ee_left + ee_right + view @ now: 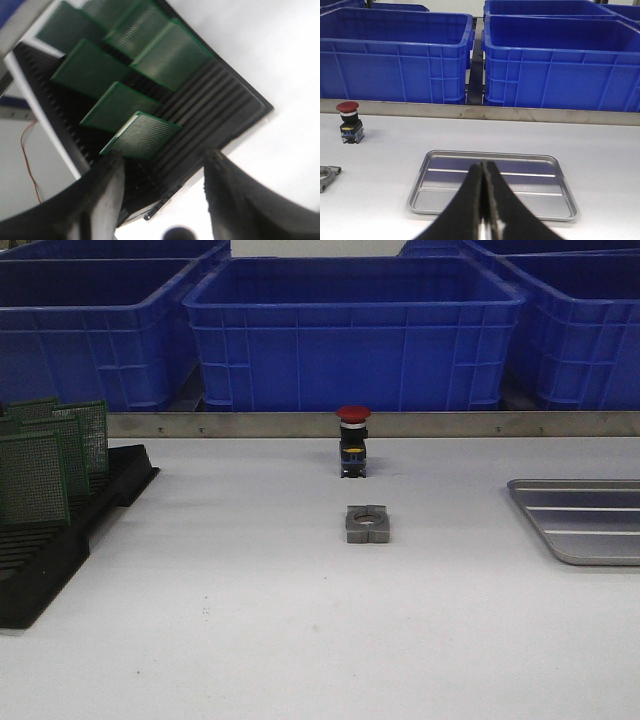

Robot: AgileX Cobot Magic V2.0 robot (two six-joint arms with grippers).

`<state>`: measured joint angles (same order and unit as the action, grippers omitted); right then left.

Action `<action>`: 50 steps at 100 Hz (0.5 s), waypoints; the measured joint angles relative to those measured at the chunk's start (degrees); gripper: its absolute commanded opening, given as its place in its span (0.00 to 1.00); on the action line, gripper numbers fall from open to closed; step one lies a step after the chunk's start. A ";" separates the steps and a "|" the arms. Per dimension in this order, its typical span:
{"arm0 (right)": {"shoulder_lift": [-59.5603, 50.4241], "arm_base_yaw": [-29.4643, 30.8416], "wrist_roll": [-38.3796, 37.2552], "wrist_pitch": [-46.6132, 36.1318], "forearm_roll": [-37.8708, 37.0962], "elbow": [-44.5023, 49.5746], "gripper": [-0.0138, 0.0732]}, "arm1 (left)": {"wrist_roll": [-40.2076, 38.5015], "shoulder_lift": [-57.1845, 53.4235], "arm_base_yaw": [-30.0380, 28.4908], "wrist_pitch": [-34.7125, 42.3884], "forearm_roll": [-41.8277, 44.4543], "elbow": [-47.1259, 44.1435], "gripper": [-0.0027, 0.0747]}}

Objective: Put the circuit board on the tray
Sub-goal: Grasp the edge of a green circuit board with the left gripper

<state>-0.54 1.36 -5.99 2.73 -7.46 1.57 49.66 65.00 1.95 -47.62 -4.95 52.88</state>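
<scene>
Several green circuit boards [35, 475] stand upright in a black slotted rack [40, 570] at the table's left edge. In the left wrist view my left gripper [164, 155] is open above the rack [215, 110]. Its fingertips are still well short of the circuit boards [142, 135], and nothing is held. The silver tray [590, 525] lies empty at the right edge of the table. My right gripper [484, 166] is shut on nothing, and the tray [530, 200] lies in front of and below it. Neither gripper shows in the front view.
A red push-button switch [352, 440] [349, 121] and a grey metal block with a round hole [367, 523] sit mid-table. Blue bins [350, 330] [395, 55] line the back behind a metal rail [450, 424].
</scene>
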 measured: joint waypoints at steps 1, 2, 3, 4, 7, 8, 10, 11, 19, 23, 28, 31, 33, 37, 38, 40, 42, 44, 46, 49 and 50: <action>0.00 0.00 0.00 0.00 0.00 0.00 0.03 | 1.23 0.58 0.00 -0.39 -0.47 0.36 0.49; 0.00 0.00 0.00 0.00 0.00 0.00 0.03 | 3.54 0.86 0.00 -1.19 -0.69 0.54 0.49; 0.00 0.00 0.00 0.00 0.00 0.00 0.03 | 4.65 1.44 0.00 -1.50 -0.84 0.86 0.49; 0.00 0.00 0.00 0.00 0.00 0.00 0.03 | 5.69 1.72 0.00 -2.06 -1.14 1.01 0.49; 0.00 0.00 0.00 0.00 0.00 0.00 0.03 | 10.20 2.82 0.00 -3.02 -1.76 1.57 0.49; 0.00 0.00 0.00 0.00 0.00 0.00 0.03 | 10.99 3.35 0.00 -3.22 -1.92 1.82 0.49; 0.00 0.00 0.00 0.00 0.00 0.00 0.03 | 13.11 4.13 0.00 -3.64 -2.05 2.15 0.49; 0.00 0.00 0.00 0.00 0.00 0.00 0.03 | 13.76 4.38 0.00 -3.83 -2.19 2.27 0.49; 0.00 0.00 0.00 0.00 0.00 0.00 0.03 | 20.20 7.21 0.00 -4.28 -2.09 3.12 0.49; 0.00 0.00 0.00 0.00 0.00 0.00 0.03 | 22.49 8.69 0.00 -4.28 -1.86 3.24 0.49; 0.00 0.00 0.00 0.00 0.00 0.00 0.03 | 24.15 10.46 0.00 -4.28 -1.45 3.34 0.49; 0.00 0.00 0.00 0.00 0.00 0.00 0.03 | 24.75 11.70 0.00 -4.17 -1.00 3.47 0.49; 0.00 0.00 0.00 0.00 0.00 0.00 0.03 | 25.00 12.17 0.00 -4.05 -0.68 3.47 0.49; 0.00 0.00 0.00 0.00 0.00 0.00 0.03 | 25.46 13.52 0.00 -3.61 -0.11 3.68 0.49; 0.00 0.00 0.00 0.00 0.00 0.00 0.03 | 25.41 13.95 0.00 -3.45 0.03 3.68 0.49; 0.00 0.00 0.00 0.00 0.00 0.00 0.03 | 25.56 14.36 0.00 -3.31 0.32 3.82 0.49; 0.00 0.00 0.00 0.00 0.00 0.00 0.03 | 25.67 14.98 0.00 -3.17 0.72 3.99 0.49; 0.00 0.00 0.00 0.00 0.00 0.00 0.03 | 25.70 15.59 0.00 -3.06 0.99 4.27 0.49; 0.00 0.00 0.00 0.00 0.00 0.00 0.03 | 25.80 16.16 0.00 -2.92 1.25 4.57 0.49; 0.00 0.00 0.00 0.00 0.00 0.00 0.03 | 25.91 16.87 0.00 -2.93 1.51 5.08 0.49; 0.00 0.00 0.00 0.00 0.00 0.00 0.03 | 25.91 17.21 0.00 -2.93 1.52 5.35 0.49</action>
<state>-0.54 1.36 -5.99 2.73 -7.46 1.57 75.57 82.21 1.95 -50.55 -3.42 58.23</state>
